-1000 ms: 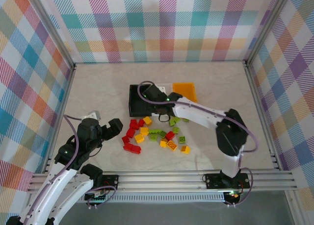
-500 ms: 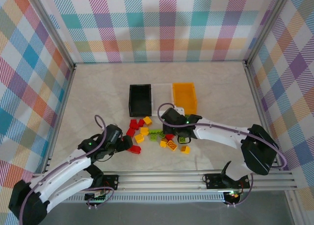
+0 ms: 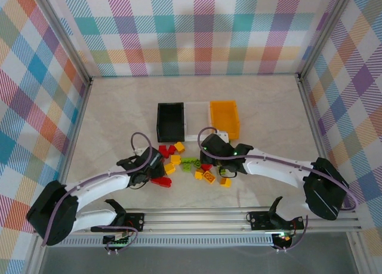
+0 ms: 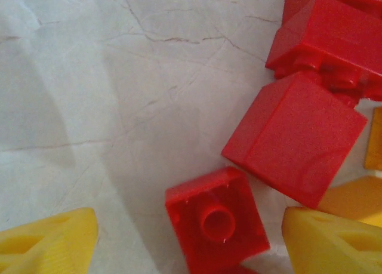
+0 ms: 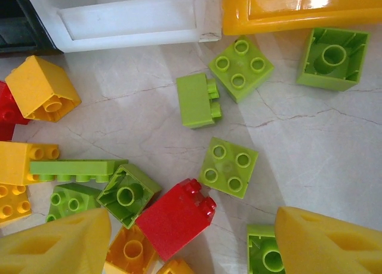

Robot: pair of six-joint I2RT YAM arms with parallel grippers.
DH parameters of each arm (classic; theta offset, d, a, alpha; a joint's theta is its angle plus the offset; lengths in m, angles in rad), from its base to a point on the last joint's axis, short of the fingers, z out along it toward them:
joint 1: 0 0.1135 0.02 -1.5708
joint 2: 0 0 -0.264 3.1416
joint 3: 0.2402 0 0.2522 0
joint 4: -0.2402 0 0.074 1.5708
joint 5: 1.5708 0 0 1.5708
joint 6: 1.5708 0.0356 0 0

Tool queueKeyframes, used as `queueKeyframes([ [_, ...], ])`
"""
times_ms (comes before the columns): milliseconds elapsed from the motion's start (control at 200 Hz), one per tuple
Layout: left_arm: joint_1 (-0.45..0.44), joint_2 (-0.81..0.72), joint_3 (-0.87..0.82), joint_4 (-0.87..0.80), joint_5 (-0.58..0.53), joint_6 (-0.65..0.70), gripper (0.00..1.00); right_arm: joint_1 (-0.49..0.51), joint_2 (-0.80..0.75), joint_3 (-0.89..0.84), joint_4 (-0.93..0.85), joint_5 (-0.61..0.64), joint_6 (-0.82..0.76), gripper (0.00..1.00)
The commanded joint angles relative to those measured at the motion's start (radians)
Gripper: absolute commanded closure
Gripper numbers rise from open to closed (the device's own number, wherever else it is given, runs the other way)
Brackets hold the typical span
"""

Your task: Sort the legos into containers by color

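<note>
The legos (image 3: pixel 190 164) lie in a loose pile in front of the bins. The black bin (image 3: pixel 170 121), the white bin (image 3: pixel 196 108) and the orange bin (image 3: pixel 224 117) stand in a row behind them. My left gripper (image 3: pixel 153 164) hangs low over the red bricks at the pile's left end. It is open, with an upturned red brick (image 4: pixel 216 221) between its yellow fingertips (image 4: pixel 51 245). My right gripper (image 3: pixel 218 155) is open over the pile's right part. A red brick (image 5: pixel 176 217) lies between its fingertips (image 5: pixel 329 245), with lime green bricks (image 5: pixel 228 167) around it.
In the right wrist view the white bin's wall (image 5: pixel 128 17) and the orange bin's rim (image 5: pixel 298 5) are close behind the green bricks. More red bricks (image 4: pixel 298 137) crowd the left gripper's right side. Bare table (image 3: pixel 119 107) lies to the left, and checkered walls enclose the table.
The left arm has come down to the pile's red bricks. The right gripper has come down from the black bin to the pile's right part.
</note>
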Motion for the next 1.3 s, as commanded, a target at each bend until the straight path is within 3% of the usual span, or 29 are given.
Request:
queueKeyframes([
  [0,-0.011,0.048,0.032,0.063,-0.043,0.013,0.21,0.001,-0.048,-0.024,0.022,0.026,0.02,0.27],
  [365,-0.011,0.098,0.012,0.084,-0.036,-0.009,0.47,0.001,-0.083,-0.047,0.025,0.042,0.03,0.27],
  [690,-0.011,-0.025,0.043,-0.017,-0.049,-0.015,0.74,0.001,-0.108,-0.057,0.022,0.05,0.055,0.27],
  [845,-0.011,-0.102,0.173,-0.1,-0.044,0.005,0.75,0.001,-0.127,-0.075,0.02,0.059,0.067,0.27],
  [1055,0.028,0.178,0.512,-0.128,-0.093,0.119,0.75,0.001,-0.144,-0.105,0.011,0.062,0.09,0.27],
  [1295,0.11,0.486,0.782,-0.109,-0.099,0.178,0.75,0.001,-0.194,-0.14,-0.022,0.067,0.094,0.26],
])
